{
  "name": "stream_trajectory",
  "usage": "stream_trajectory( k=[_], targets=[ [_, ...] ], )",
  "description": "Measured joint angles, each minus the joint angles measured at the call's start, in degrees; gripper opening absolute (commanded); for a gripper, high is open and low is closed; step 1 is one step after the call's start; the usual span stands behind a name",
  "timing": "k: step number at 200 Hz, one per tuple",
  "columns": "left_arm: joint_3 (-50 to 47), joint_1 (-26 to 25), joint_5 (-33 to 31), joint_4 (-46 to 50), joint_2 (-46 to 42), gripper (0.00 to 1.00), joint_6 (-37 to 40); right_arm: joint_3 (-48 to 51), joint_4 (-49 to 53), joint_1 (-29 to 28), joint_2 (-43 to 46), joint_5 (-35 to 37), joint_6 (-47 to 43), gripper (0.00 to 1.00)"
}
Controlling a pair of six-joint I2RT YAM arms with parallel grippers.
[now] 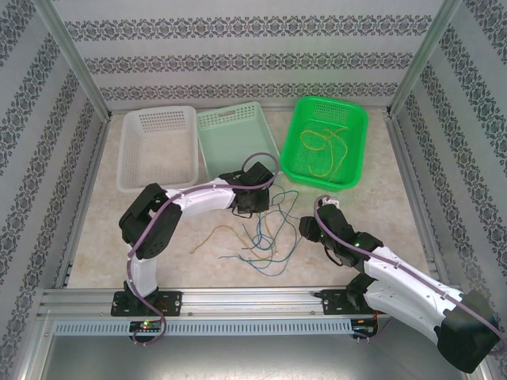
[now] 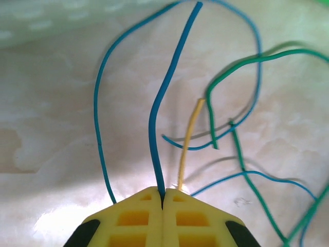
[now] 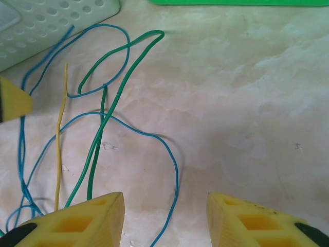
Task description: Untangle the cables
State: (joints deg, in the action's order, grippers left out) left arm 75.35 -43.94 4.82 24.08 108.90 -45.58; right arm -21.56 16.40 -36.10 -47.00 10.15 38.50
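A loose tangle of blue, green and yellow cables [image 1: 265, 237] lies on the marble tabletop between the two arms. My left gripper [image 1: 245, 207] is at the tangle's far edge, shut [image 2: 163, 198] on a thick-looking blue cable [image 2: 159, 103] that runs away from the jaws. A yellow cable [image 2: 189, 134] and a green cable [image 2: 241, 159] lie just right of it. At the tangle's right side my right gripper [image 1: 309, 229] stands open [image 3: 165, 206] low over the table. A thin blue cable [image 3: 176, 175] runs on the surface between its fingers, apart from both. A green cable [image 3: 103, 128] lies by its left finger.
Three baskets line the back: a white one [image 1: 158, 146], a mint one [image 1: 238, 138] right behind the left gripper, and a bright green one [image 1: 325, 142] holding yellow wires [image 1: 321, 154]. The metal rail [image 1: 253, 301] runs along the near edge.
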Motion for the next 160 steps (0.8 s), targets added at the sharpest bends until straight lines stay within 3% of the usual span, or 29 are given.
stream_trajectory(
  k=[125, 160],
  targets=[
    [-2.2, -0.3, -5.2, -3.0, -20.8, 0.0, 5.5, -1.4, -4.2, -0.5, -6.2, -2.2, -1.8, 0.47],
    [-3.5, -0.3, -7.2, -5.2, -24.6, 0.0, 6.6, -3.5, -7.7, -1.9, -8.2, -4.7, -4.5, 0.55]
  ],
)
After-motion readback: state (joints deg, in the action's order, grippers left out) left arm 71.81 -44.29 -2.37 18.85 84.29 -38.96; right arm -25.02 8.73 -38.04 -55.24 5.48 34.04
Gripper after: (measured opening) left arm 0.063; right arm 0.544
